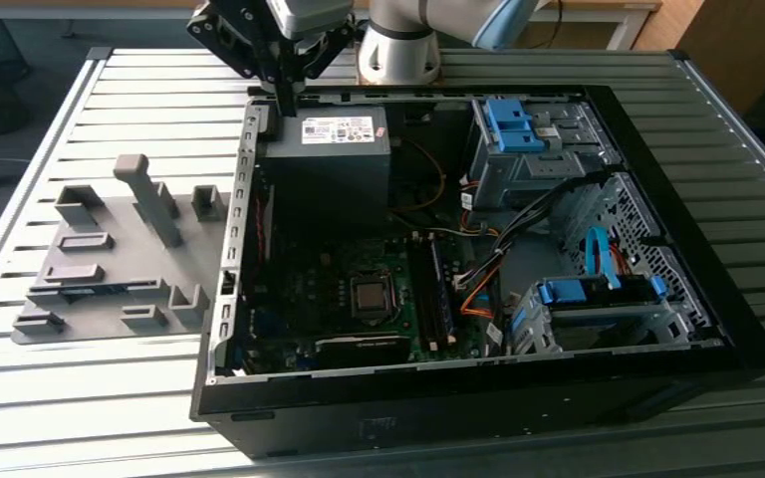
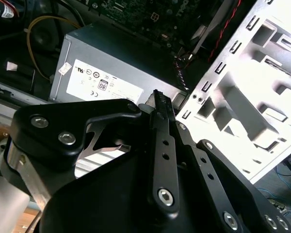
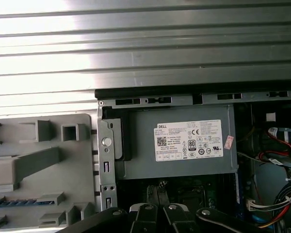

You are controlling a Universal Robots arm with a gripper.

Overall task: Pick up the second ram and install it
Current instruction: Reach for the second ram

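Note:
The second ram (image 1: 95,290) is a thin blue-green strip lying in a slot of the grey fixture plate (image 1: 117,224), at the exterior view's left of the open computer case. In the first wrist view the ram (image 3: 17,201) shows as a blue strip on that plate (image 3: 39,194). My gripper (image 1: 284,106) hangs above the case's back corner, over the edge of the power supply (image 1: 330,149), well away from the ram. Its black fingers (image 2: 158,104) are shut together with nothing between them, and the gripper's (image 3: 158,190) tips point at the power supply (image 3: 184,145).
The open case (image 1: 701,329) holds the motherboard (image 1: 356,289), the memory slots (image 1: 432,299), cables and blue drive brackets (image 1: 509,124). Grey blocks and a tall post (image 1: 150,199) stand up from the fixture. All of it rests on a slatted metal table (image 1: 91,398).

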